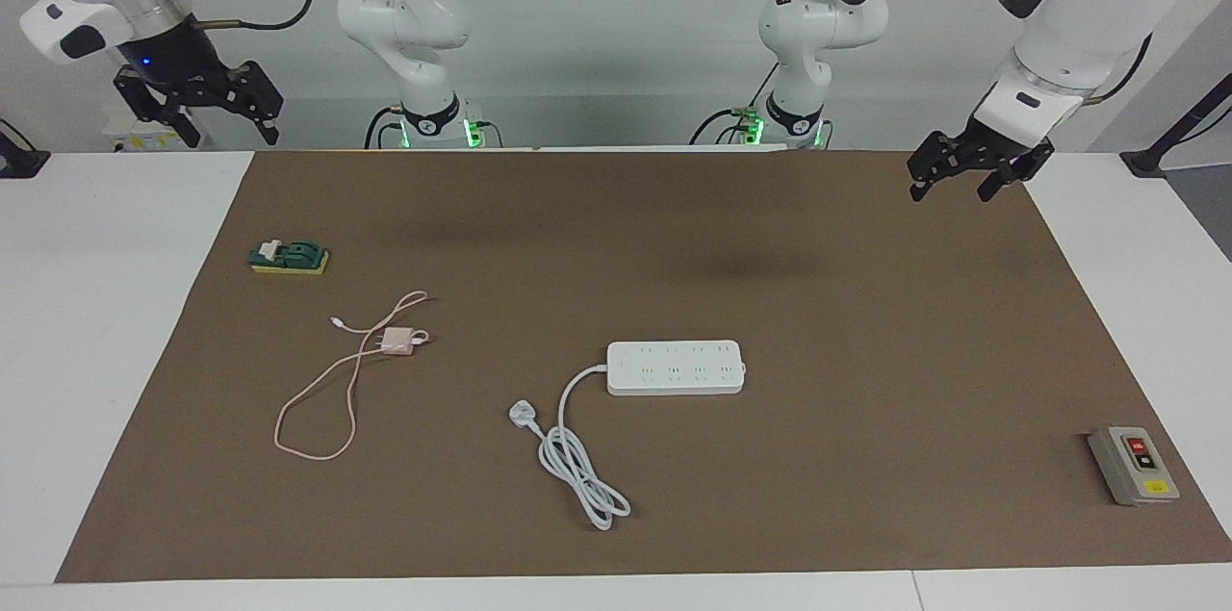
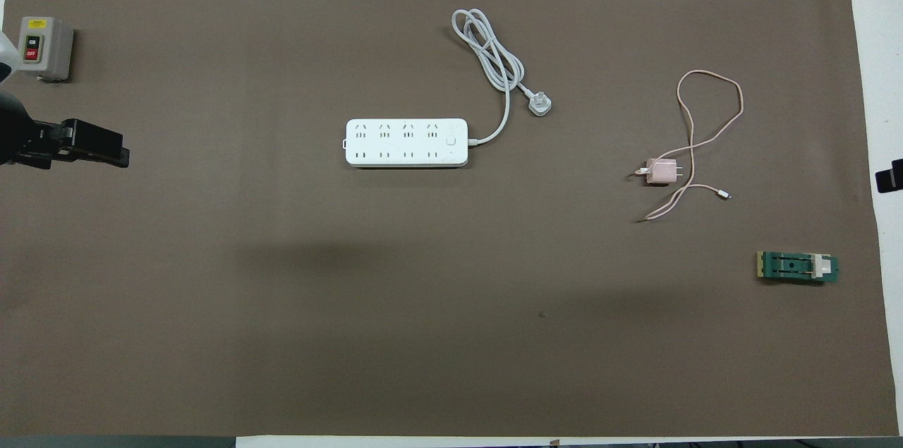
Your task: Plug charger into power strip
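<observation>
The charger (image 1: 397, 343) is a small pale pink cube lying on the brown mat toward the right arm's end, with its thin pink cable (image 1: 318, 409) looped beside it. It also shows in the overhead view (image 2: 662, 171). The power strip (image 1: 676, 367) lies flat at the middle of the mat, sockets up, and shows in the overhead view (image 2: 406, 142). Its thick white cord (image 1: 577, 457) is coiled farther from the robots and ends in a white plug (image 1: 521, 415). My left gripper (image 1: 953, 190) is open and empty, raised over the mat's left arm's end. My right gripper (image 1: 231, 132) is open and empty, raised over the table's right arm's end.
A grey box with red and black buttons (image 1: 1133, 465) sits at the left arm's end of the mat, far from the robots. A green-and-yellow switch block (image 1: 289, 257) lies nearer to the robots than the charger. The brown mat (image 1: 866, 322) covers most of the white table.
</observation>
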Motion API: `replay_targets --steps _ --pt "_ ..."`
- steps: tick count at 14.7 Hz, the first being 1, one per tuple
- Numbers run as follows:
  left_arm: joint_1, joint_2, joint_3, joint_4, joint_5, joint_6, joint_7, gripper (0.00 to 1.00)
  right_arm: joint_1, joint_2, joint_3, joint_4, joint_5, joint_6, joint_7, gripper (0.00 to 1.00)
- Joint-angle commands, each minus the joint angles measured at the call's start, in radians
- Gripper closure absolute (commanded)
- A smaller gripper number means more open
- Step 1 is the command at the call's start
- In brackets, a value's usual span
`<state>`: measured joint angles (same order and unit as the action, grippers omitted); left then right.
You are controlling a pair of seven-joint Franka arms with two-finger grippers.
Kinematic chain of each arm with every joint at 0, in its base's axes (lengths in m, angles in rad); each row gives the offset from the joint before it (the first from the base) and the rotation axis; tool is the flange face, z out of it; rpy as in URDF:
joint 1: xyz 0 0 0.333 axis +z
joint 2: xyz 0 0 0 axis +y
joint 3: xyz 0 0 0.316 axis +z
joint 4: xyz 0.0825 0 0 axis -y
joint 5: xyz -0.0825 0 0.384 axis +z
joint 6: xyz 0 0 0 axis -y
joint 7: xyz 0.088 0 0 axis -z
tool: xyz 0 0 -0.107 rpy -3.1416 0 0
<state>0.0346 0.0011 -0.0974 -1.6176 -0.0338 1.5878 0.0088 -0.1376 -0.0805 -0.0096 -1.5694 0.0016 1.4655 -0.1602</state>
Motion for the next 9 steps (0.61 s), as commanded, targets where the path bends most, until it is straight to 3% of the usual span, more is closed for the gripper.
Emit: replay_targets --steps 1,9 --pt "0.004 -0.027 -0.001 -0.034 0.011 0.02 -0.004 0.0 -0.011 -0.015 0.008 -0.018 -0.017 0.016 -0.015 0.0" --pt "-0.002 -0.027 -0.001 -0.034 0.009 0.031 -0.01 0.0 -0.014 -0.016 0.007 -0.02 -0.018 0.009 -0.021 0.0"
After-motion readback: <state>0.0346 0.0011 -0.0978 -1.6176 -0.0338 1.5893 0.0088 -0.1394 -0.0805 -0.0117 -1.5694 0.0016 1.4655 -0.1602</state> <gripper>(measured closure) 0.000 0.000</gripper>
